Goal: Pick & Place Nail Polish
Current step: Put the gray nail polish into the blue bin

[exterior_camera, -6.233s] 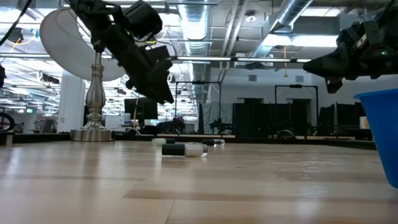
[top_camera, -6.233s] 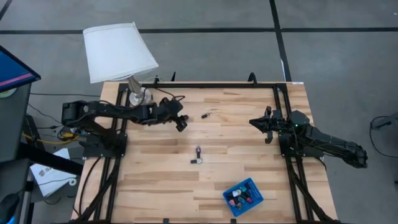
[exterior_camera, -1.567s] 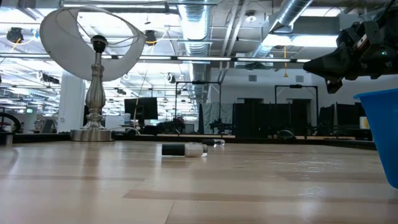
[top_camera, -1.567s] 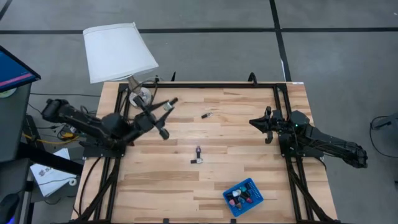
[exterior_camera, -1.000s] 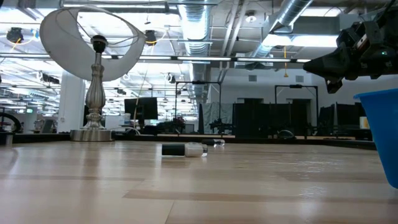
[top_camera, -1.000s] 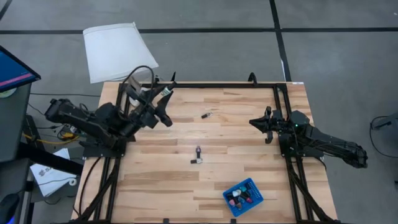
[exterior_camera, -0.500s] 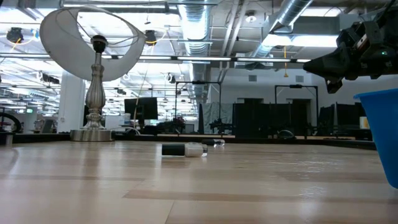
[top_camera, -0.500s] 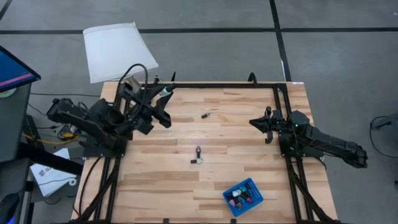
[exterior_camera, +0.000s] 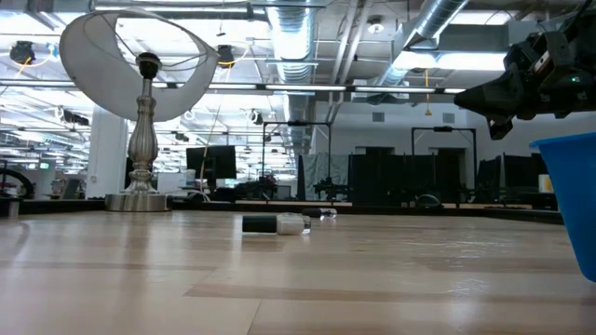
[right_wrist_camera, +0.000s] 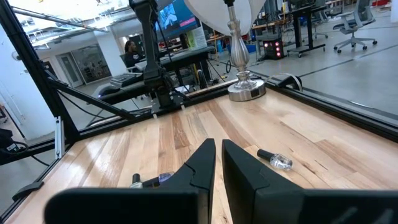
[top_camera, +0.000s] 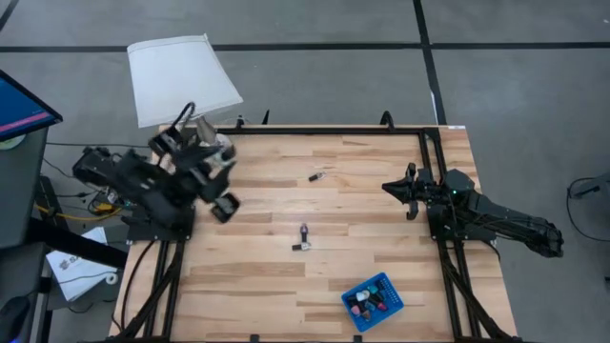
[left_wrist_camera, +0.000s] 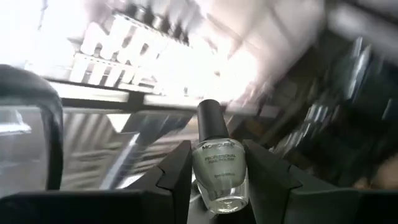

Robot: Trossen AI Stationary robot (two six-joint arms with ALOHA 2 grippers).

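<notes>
My left gripper [top_camera: 225, 203] is raised at the table's left side near the lamp. It is shut on a pale grey-green nail polish bottle [left_wrist_camera: 217, 171] with a dark cap. Three more bottles lie on their sides on the table: two mid-table [top_camera: 303, 238] [exterior_camera: 275, 223] and one farther back [top_camera: 316, 176] [right_wrist_camera: 273, 159]. A small blue tray [top_camera: 373, 300] near the front edge holds several bottles. My right gripper [top_camera: 386, 187] [right_wrist_camera: 219, 163] is shut and empty, above the table's right side. My left gripper pinches the bottle's glass body [left_wrist_camera: 198, 169] between its two fingers, one on each side. The dark cap [left_wrist_camera: 211, 119] sticks out past the fingertips, along the fingers. The bottle is lifted clear of the table, and the wrist view behind it shows ceiling lights.
A table lamp with a white shade [top_camera: 181, 78] and a silver base [top_camera: 214, 145] stands at the far left corner, close to my left arm. The blue tray's wall [exterior_camera: 570, 195] fills the low view's right edge. Dark rails run along the table's edges.
My left arm has drawn back toward the table's left edge, and its gripper has turned about, having shut on the bottle. The bottles on the table and my right arm have kept still.
</notes>
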